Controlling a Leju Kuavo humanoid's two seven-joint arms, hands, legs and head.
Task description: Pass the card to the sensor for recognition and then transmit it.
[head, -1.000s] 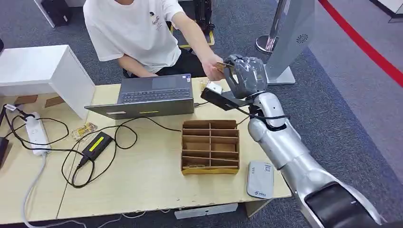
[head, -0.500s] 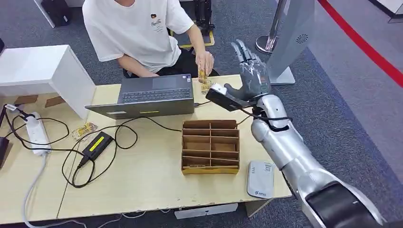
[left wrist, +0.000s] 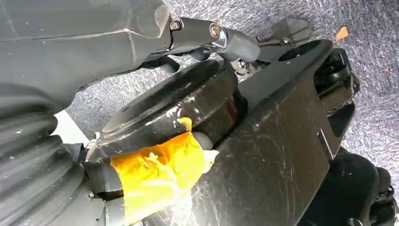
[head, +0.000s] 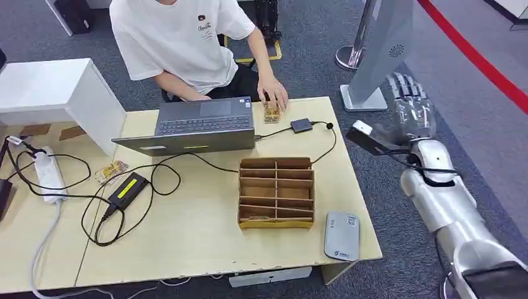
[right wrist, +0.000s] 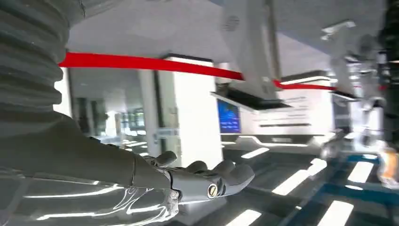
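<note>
Right hand is off the table at three o'clock, fingers spread, empty; card under the person's hand; left-hand fingers, can't tell; swing clear fast

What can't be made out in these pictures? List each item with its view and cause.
1. Head view: the card cannot be picked out in the small pile by the person's hand; too small.
2. Head view: print on the grey device; too small.
3. Left wrist view: the left hand sits too close to tell its grip.
</note>
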